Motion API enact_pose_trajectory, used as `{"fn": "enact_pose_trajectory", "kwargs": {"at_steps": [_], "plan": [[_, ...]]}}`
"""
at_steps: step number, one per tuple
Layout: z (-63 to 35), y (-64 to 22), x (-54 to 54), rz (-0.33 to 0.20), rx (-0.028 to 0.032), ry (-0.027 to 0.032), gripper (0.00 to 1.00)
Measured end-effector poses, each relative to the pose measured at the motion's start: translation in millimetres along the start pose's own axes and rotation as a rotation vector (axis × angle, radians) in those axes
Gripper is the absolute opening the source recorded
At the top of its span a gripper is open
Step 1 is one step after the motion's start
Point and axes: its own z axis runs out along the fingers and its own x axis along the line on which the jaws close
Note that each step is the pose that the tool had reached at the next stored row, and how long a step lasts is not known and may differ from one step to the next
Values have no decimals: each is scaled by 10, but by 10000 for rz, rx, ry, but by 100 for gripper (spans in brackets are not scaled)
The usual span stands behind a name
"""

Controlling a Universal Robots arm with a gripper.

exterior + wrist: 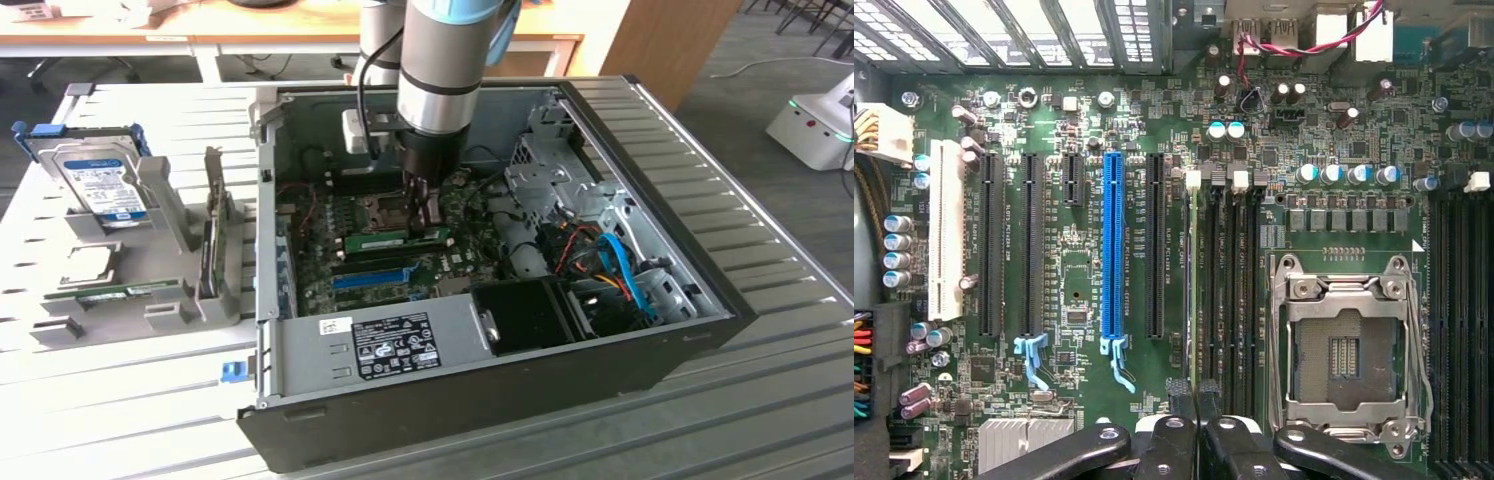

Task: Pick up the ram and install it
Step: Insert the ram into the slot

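The ram [394, 240] is a thin green stick standing on edge in a black memory slot of the motherboard [467, 255], inside the open computer case. In the wrist view the ram [1197, 290] shows edge-on as a narrow line that runs straight into the seam between my fingertips. My gripper [433, 226] reaches straight down into the case at that stick's end on the exterior view's right. The gripper [1197, 395] is shut, with its black fingers [1182, 400] pinched together over the ram's top edge. A second green stick like it [127, 292] lies on the grey holder outside the case.
A long blue slot [1113, 245] and several black card slots run beside the memory slots. The bare CPU socket [1349, 350] lies on the other side. Case walls [400, 345] surround the board. A hard drive [104, 185] stands in the holder, and blue and orange cables [617, 265] sit in the case's right end in the exterior view.
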Motion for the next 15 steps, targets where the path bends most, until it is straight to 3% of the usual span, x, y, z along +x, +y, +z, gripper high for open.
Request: {"fn": "enact_pose_trajectory", "kwargs": {"at_steps": [15], "plan": [[0, -7, 10, 0, 0, -1, 12]]}}
